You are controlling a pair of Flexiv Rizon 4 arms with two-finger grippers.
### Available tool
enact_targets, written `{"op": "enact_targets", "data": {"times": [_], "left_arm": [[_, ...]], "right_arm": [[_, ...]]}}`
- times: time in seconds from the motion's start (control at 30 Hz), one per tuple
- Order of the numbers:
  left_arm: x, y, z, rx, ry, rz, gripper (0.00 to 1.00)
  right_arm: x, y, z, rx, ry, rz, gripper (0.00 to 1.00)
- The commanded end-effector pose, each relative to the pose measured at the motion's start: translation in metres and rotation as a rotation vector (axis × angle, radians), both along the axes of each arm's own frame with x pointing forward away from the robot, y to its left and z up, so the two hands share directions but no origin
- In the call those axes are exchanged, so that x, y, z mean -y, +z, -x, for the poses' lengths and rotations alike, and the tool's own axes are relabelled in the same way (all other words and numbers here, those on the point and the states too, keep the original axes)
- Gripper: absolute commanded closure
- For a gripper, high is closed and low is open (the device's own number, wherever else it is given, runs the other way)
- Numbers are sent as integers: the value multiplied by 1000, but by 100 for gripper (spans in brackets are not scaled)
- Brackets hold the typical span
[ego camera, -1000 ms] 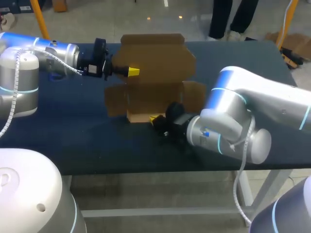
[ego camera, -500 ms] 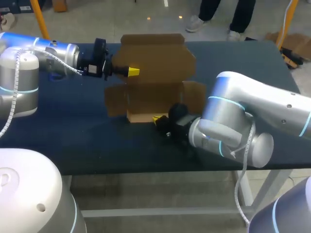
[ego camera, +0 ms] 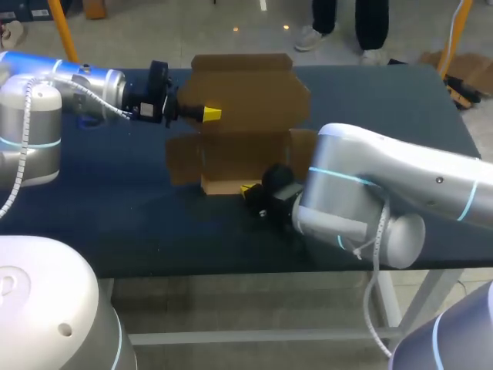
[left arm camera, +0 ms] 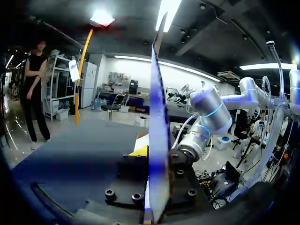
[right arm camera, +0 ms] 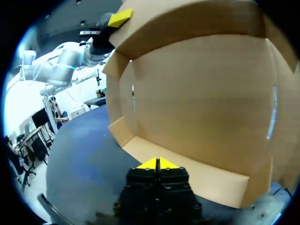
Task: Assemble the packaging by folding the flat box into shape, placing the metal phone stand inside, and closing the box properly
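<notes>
The brown cardboard box (ego camera: 246, 116) stands half folded at the table's middle, with its tall back panel upright and side flaps spread. My left gripper (ego camera: 206, 114) is shut on the left edge of that back panel. In the left wrist view the panel (left arm camera: 158, 117) runs edge-on between the fingers of the left gripper (left arm camera: 152, 152). My right gripper (ego camera: 248, 188) is low at the box's front wall, shut with nothing in it. In the right wrist view the right gripper (right arm camera: 158, 163) has its yellow tips together just before the low front flap (right arm camera: 197, 176). No metal phone stand is in view.
The dark table (ego camera: 115, 200) has bare surface left of and in front of the box. My right arm's thick elbow link (ego camera: 362, 200) lies over the table's front right. The box's right flap (ego camera: 308, 150) sits close to that arm.
My right arm's elbow and forearm have swung leftward, while its gripper has stayed at the box's front wall. The left arm and the box have not moved.
</notes>
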State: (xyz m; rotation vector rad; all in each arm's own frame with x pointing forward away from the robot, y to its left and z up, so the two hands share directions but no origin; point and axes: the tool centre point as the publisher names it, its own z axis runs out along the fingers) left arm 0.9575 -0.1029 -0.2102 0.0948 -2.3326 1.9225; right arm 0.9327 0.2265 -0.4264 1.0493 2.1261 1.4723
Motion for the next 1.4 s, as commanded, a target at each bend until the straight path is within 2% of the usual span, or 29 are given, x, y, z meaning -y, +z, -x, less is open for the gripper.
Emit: {"op": "enact_targets", "data": {"times": [0.03,0.53,0.87,1.4], "left_arm": [[-1,-2,0,-2,-5,0,100],[-1,-2,0,-2,-5,0,100],[1,-5,11,-1,-6,-34,100],[11,-9,39,35,-9,-78,100]], "right_arm": [[-3,-4,0,48,-248,88,100],[-2,-4,0,47,-252,84,100],[-2,-4,0,47,-252,84,100],[-2,-4,0,47,-252,84,100]]}}
